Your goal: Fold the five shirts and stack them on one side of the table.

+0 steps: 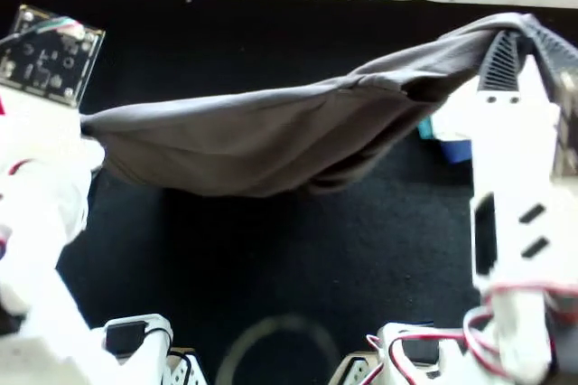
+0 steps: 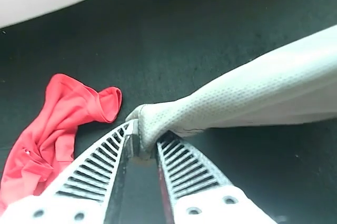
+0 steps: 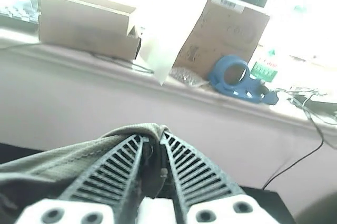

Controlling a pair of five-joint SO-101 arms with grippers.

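Grey fabric shirt (image 1: 271, 132): limp, light, sags between grippers; likely best gripped at corners.
Left gripper (image 2: 143, 139): pinches one corner.
Right gripper (image 3: 154, 145): pinches opposite end.

No text, number or brand can be read in any view. Print is present but illegible:
- Cardboard box (image 3: 226, 29): a white barcode label (image 3: 230, 3) near its upper edge and dark marks on its face.
- Bottle (image 3: 266, 69): a green label with pale lettering.
- Circuit board (image 1: 45, 55): no markings can be made out.
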